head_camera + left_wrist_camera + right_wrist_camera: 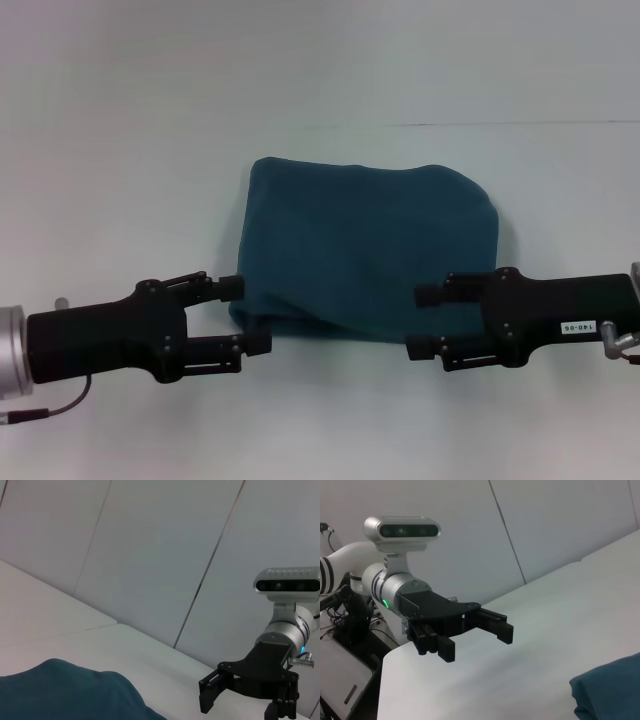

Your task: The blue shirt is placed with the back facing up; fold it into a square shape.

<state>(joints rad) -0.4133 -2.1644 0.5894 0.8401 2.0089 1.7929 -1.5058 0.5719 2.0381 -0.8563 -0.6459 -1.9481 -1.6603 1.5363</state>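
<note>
Both grippers hang at the near edge of the blue shirt (365, 250), which sits folded into a rough square mid-surface (320, 420). Left gripper (250, 315) has its fingers spread apart at the shirt's near left corner, right gripper (425, 320) spread too over the near right edge, neither pinching any cloth

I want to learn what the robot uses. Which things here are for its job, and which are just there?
For the job:
- plain dark teal-blue folded soft cloth shirt
- black left tool, open
- black right tool, open

Just there:
- plain white table
- pale panelled wall
</note>
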